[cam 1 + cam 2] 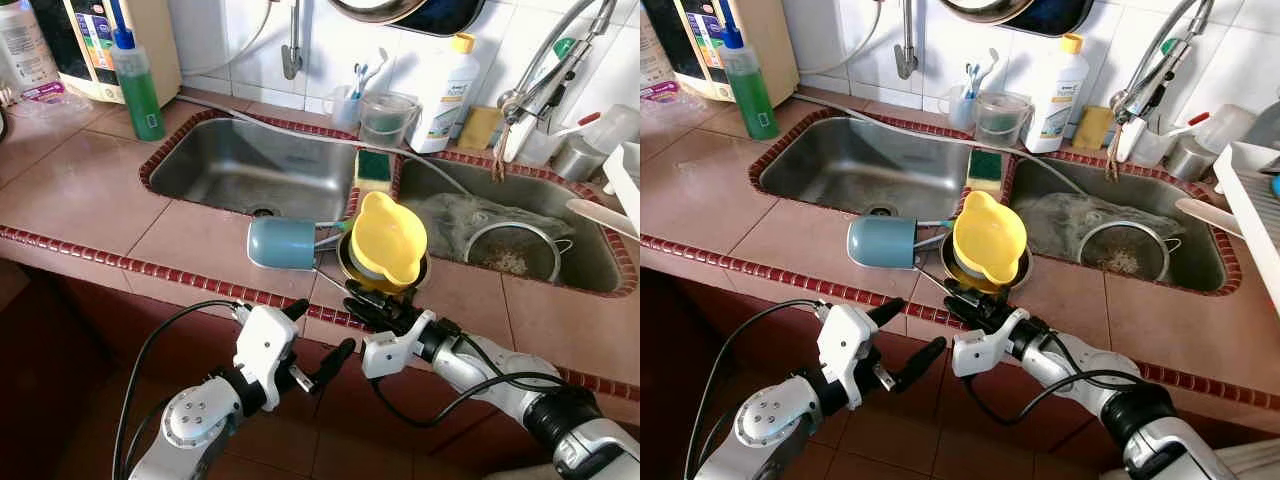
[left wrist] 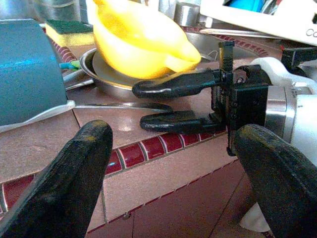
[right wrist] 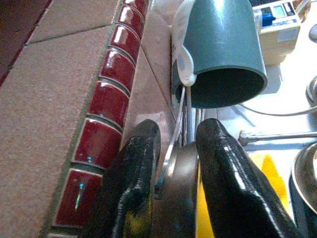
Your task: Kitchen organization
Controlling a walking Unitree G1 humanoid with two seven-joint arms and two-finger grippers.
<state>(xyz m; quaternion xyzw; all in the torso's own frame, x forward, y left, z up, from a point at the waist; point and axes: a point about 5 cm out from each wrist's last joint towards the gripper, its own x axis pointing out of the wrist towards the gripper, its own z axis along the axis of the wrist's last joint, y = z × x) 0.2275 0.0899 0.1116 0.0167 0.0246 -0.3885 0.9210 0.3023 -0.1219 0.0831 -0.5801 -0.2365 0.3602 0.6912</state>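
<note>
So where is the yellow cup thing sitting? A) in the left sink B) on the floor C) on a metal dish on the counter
C: the yellow cup rests tilted on a metal dish on the tiled counter, between the two sinks' front edge.

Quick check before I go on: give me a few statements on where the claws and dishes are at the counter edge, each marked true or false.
1. The right claw is at the near rim of the metal bowl that holds the yellow bowl. True.
2. The teal cup stands upright. False: it lies on its side on the counter, between the sinks' front edges.
3. The left claw holds the teal cup. False: it is open, in front of the counter edge, touching nothing.
4. The left sink is full of dishes. False: its basin looks bare.
5. A green sponge rests on the divider between the sinks. True.
</note>
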